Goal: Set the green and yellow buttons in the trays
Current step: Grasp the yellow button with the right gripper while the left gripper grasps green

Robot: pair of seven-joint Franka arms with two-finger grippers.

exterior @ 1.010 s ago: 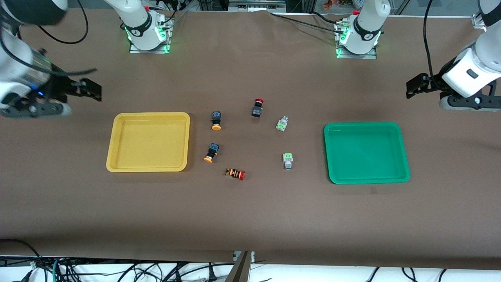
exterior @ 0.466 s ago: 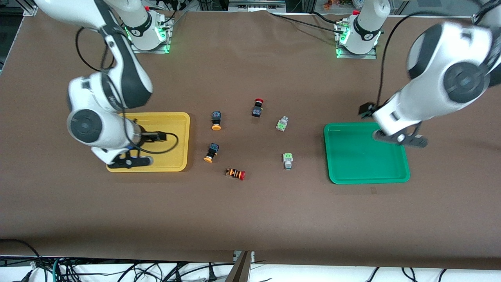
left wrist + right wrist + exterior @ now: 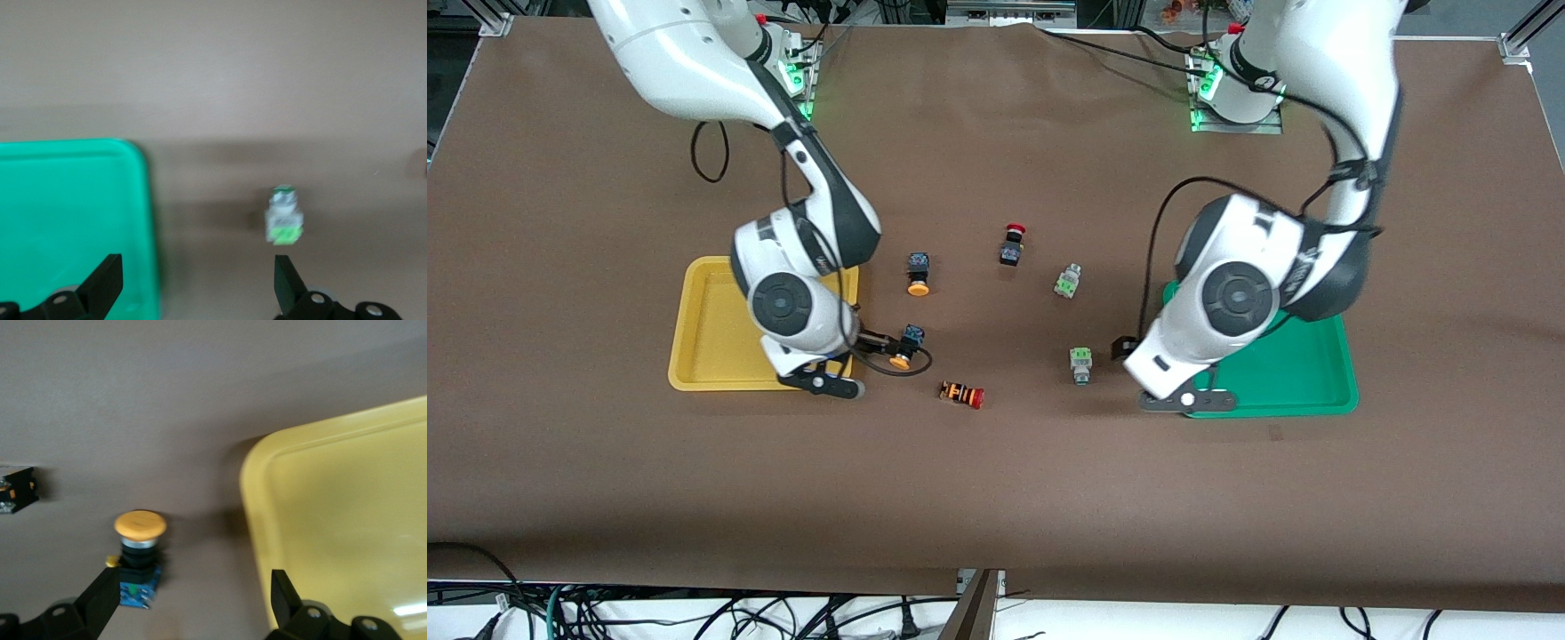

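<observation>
Looking across the brown bench (image 3: 996, 480), I see both arms reaching low over it. The yellow tray (image 3: 711, 329) lies toward the right arm's end and the green tray (image 3: 1303, 373) toward the left arm's end; both hold no buttons.

My right pincer (image 3: 190, 603) hangs over the yellow tray's inner edge with its fingers spread wide, gripping nothing. Just beside it on the bench lies one yellow button (image 3: 905, 348) (image 3: 138, 555), on its side. The second yellow button (image 3: 918, 273) sits farther from the front camera, between the yellow tray and the red-capped black button (image 3: 1011, 244).

My left pincer (image 3: 200, 287) hovers over the bench at the green tray's inner edge, fingers also wide apart and empty. One green button (image 3: 1081, 364) (image 3: 284, 217) lies on the bench just beside it, apart from the fingers. The other green button (image 3: 1066, 282) rests farther from the front camera, near the red-capped black one.

The striped red-capped button (image 3: 962, 394) lies nearest the front camera, between the two groups.
</observation>
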